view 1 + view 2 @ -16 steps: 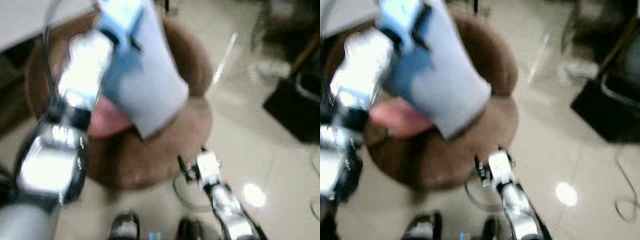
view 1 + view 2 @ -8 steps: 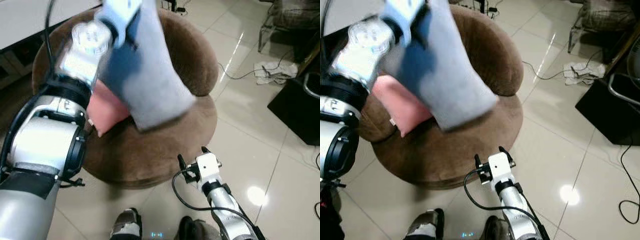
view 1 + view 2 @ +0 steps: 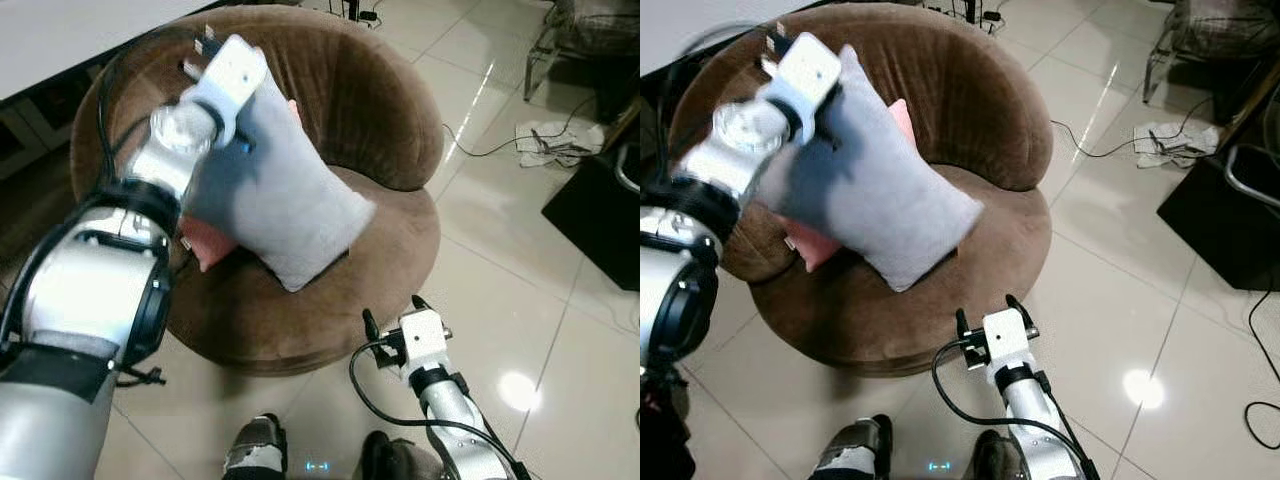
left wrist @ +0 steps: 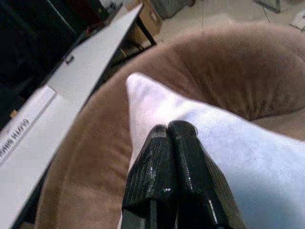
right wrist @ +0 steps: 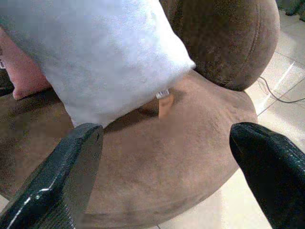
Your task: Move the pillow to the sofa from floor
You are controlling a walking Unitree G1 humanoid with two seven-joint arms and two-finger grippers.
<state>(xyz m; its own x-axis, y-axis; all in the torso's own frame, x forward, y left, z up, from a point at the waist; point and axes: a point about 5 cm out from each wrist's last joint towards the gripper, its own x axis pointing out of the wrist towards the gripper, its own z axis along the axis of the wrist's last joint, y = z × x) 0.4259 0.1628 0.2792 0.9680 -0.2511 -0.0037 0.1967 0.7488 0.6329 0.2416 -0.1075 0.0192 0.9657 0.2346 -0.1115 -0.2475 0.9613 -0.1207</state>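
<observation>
Matt cloth pillow [image 3: 290, 215], plush sofa [image 3: 370, 100]

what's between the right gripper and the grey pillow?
In the right wrist view, bare brown sofa seat lies between the open right gripper and the grey pillow; nothing else sits there.

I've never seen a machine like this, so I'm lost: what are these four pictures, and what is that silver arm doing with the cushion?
It is a walking household robot. Two pictures look down from cameras in its head; the other two come from cameras on its wrists. Its left tool, two black fingers pressed shut, grips a corner of the pale grey rectangular pillow, holding it over the round brown plush sofa. A pink cushion lies on the seat underneath. The right tool hangs open and empty above the glossy tiled floor.
</observation>
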